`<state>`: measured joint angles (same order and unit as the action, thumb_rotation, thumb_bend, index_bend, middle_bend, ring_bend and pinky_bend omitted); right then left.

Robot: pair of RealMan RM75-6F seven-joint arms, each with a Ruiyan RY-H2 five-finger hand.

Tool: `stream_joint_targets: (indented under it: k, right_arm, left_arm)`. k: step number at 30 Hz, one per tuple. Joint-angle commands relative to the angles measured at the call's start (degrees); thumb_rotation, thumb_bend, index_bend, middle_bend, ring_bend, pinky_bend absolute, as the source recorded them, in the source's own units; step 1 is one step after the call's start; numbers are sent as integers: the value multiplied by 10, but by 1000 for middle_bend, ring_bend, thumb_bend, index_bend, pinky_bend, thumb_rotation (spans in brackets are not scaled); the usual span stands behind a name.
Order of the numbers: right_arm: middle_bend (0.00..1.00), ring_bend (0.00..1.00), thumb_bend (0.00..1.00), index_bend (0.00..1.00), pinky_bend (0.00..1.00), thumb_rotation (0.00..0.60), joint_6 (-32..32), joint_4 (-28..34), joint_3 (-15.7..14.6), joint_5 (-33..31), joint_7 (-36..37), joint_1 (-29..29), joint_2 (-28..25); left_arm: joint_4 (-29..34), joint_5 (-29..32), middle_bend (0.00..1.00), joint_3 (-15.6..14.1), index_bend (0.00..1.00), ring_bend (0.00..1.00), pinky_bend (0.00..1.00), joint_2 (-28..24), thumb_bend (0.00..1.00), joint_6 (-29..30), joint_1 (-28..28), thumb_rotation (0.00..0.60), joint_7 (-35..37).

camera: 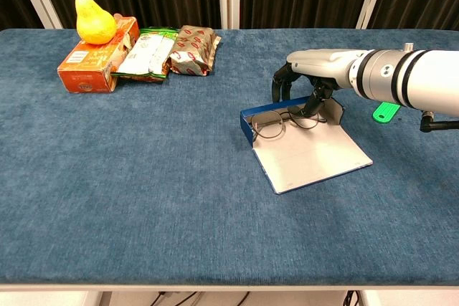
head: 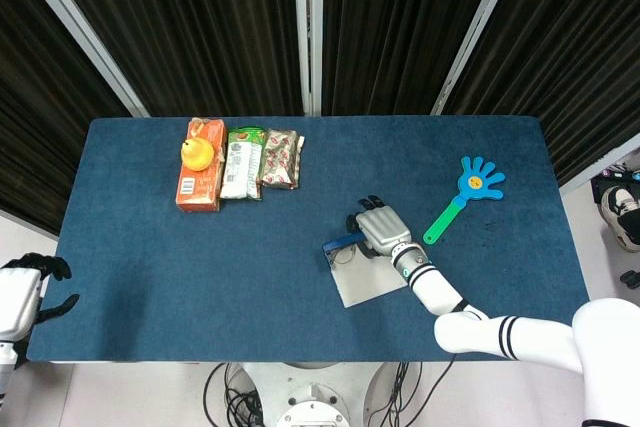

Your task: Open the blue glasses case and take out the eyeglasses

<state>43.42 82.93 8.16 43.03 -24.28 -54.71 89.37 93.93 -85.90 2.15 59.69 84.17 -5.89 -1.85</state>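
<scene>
The blue glasses case lies open right of centre on the blue worktop, its pale lid flat toward the near edge and its shallow blue tray behind. Inside the tray rest the eyeglasses, thin dark wire frames with round lenses. The right hand arches over the tray's far end, fingers curled down behind its back wall and thumb inside, though whether they actually clamp the wall I cannot tell. The left hand hangs off the worktop's near-left corner, fingers apart, holding nothing.
</scene>
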Motion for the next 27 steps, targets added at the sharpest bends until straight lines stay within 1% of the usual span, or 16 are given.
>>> stream_joint_targets:
  k: [1, 5, 10, 14, 17, 20, 22, 27]
  right_arm:
    - [371, 79, 435, 401, 0, 600, 0, 0, -1, -1, 1, -1, 0]
    - [371, 79, 445, 439, 0, 600, 1, -3, -2, -2, 1, -4, 2]
    - [371, 79, 454, 524, 0, 600, 8, -5, -4, -2, 0, -5, 5]
    - [371, 79, 465, 586, 0, 600, 21, -6, -1, 3, 0, -4, 9]
    - [371, 79, 475, 611, 0, 600, 42, -9, 4, 14, 3, 1, 16]
    - [368, 79, 477, 626, 0, 600, 84, -20, 8, 44, 7, 10, 34]
    - [367, 79, 474, 633, 0, 600, 123, -38, 6, 76, 4, 18, 56]
    - [364, 79, 461, 635, 0, 600, 220, -111, 1, 163, 20, 44, 121]
  left_arm:
    - [0, 0, 536, 0, 538, 391, 517, 0, 164, 0, 0, 600, 0]
    - [0, 0, 536, 0, 538, 391, 517, 0, 164, 0, 0, 600, 1]
    - [-1, 0, 536, 0, 538, 391, 517, 0, 164, 0, 0, 600, 1]
    - [-1, 0, 536, 0, 538, 391, 517, 0, 164, 0, 0, 600, 1]
    - [0, 0, 535, 0, 538, 391, 517, 0, 164, 0, 0, 600, 1]
    - [0, 0, 535, 0, 538, 391, 517, 0, 164, -1, 0, 600, 1]
    - [0, 0, 535, 0, 538, 391, 517, 0, 164, 0, 0, 600, 1]
    - [-1, 0, 535, 0, 538, 391, 517, 0, 164, -1, 0, 600, 1]
